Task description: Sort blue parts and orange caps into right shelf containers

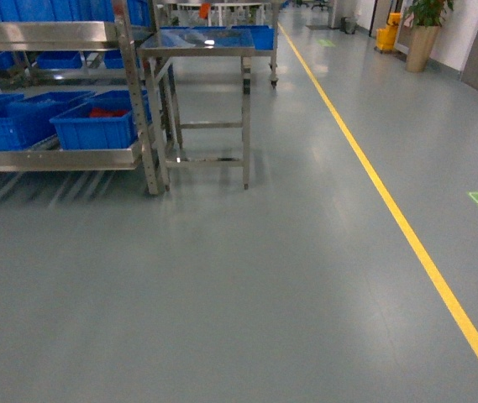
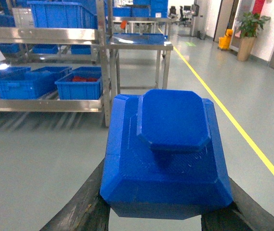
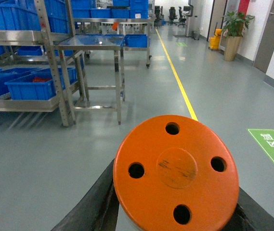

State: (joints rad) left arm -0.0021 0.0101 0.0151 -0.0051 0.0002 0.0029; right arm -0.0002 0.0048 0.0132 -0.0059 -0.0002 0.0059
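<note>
Evidently both loads are rigid, light plastic: left fingers [image 2: 86, 204] clamp the blue part [image 2: 168, 154] low on its flanks, right fingers [image 3: 98, 202] clamp the orange cap's [image 3: 175, 171] rim.

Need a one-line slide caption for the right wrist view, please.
Right gripper holds a round orange cap with four holes, facing the steel shelf's blue bins.

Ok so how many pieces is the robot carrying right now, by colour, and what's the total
Blue part, held in the left gripper: 1
Orange cap with four holes, held in the right gripper: 1
Total: 2
</note>
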